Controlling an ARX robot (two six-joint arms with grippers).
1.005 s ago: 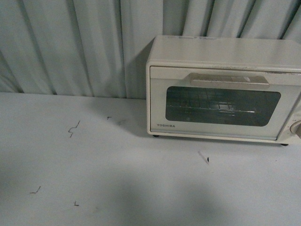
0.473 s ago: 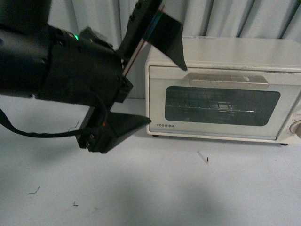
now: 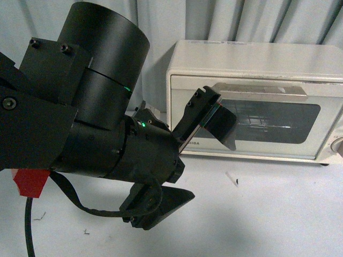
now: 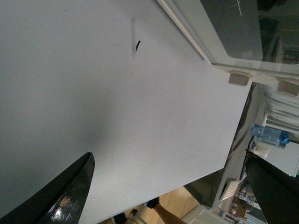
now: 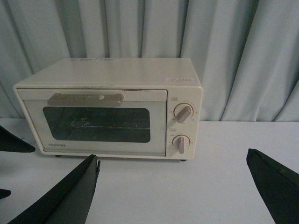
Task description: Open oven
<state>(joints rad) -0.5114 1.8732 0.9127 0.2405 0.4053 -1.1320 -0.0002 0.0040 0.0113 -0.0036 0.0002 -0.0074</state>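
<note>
**Both grippers spread wide, oven door shut**

The oven [image 5: 107,109] stands on the white table [image 5: 210,186] well beyond the tips of the right gripper [image 5: 172,157]. Its door is closed flush against the cream body, and the flat bar handle [image 5: 85,98] lies across the top of the dark window. The right gripper's fingers [image 5: 70,196] are far apart and grip nothing. The oven's front falls in the gap between them, and so do its knobs [image 5: 183,113] (two, stacked one above the other).

The left gripper [image 3: 213,169] is likewise spread wide and empty. In the front view its upper finger [image 3: 221,124] overlaps the door's window just below the handle. Whether it touches the glass or only hangs in front of it I cannot tell from this angle. The lower finger [image 3: 169,202] hovers over bare table, apart from the oven. In the left wrist view the oven's lower front edge and the two knobs lie past the fingertips, with plain tabletop between the two fingers. A pale pleated curtain [image 5: 233,46] hangs behind the oven.
</note>
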